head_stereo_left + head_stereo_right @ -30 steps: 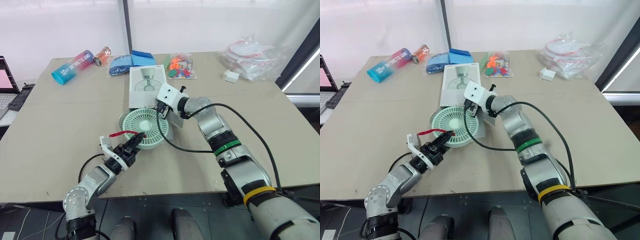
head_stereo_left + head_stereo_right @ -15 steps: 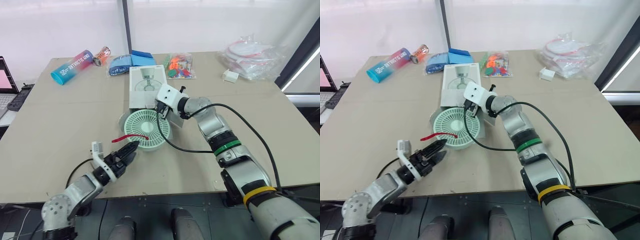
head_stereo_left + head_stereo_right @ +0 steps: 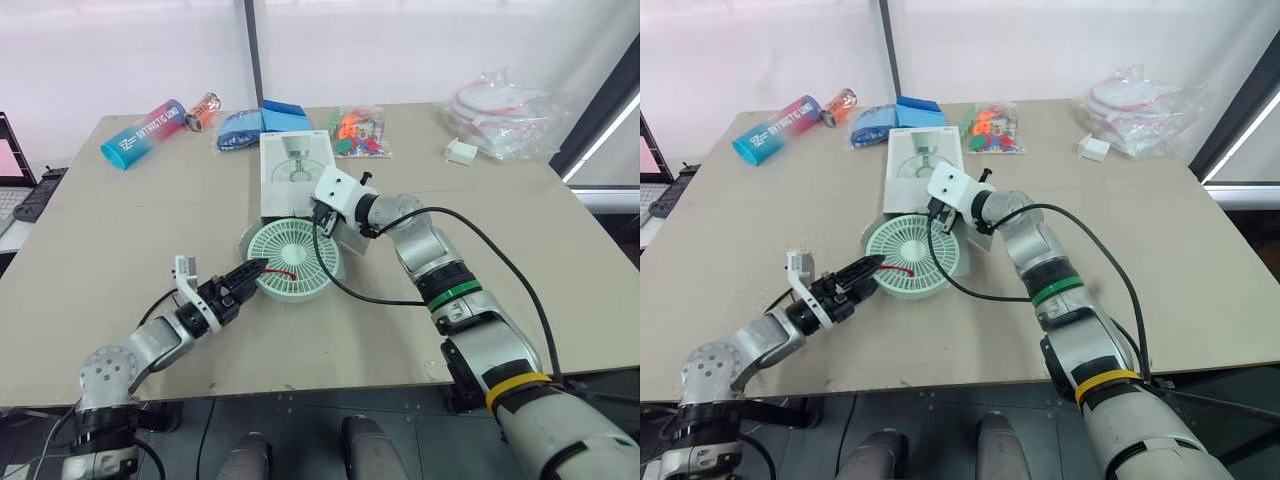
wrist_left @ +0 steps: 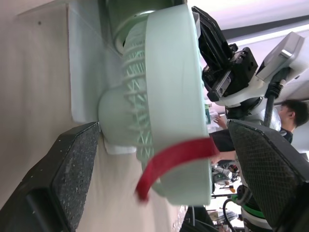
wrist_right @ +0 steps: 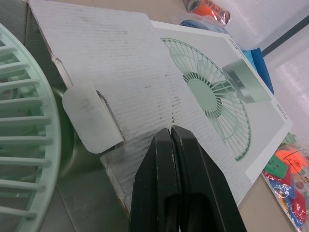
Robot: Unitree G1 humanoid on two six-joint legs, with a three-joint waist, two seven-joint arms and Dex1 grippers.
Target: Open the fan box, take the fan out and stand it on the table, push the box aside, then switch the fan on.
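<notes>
Nearest, at 8 o'clock from the fan (image 3: 290,260), the left gripper (image 3: 252,275) is spread wide; in its wrist view its two padded fingers (image 4: 72,169) stand well apart on either side of the fan's rim, neither pad plainly pressing on it; a red strap (image 3: 283,271) lies over the grille between them, and whether a fingertip touches it I cannot tell; the mint-green fan lies flat on the table (image 3: 130,230), grille up, at the open end of the fan box (image 3: 295,170); at 1 o'clock from the fan the right gripper (image 3: 322,215) has its black fingers (image 5: 164,183) pressed tight together with nothing visible between them, poised over the box's opened flap (image 5: 91,116) just beside the fan's rim; the white box lies flat at 12 o'clock from the fan, its printed fan picture upward; how much of the fan's base sits inside it cannot be told; farther off, at 10 o'clock, a blue and pink tube (image 3: 145,133) lies on its side; at 12 a blue pouch (image 3: 240,128); at 1 a clear bag (image 3: 360,132) holding bright small pieces; at 2 a heap of clear plastic bags (image 3: 505,105).
</notes>
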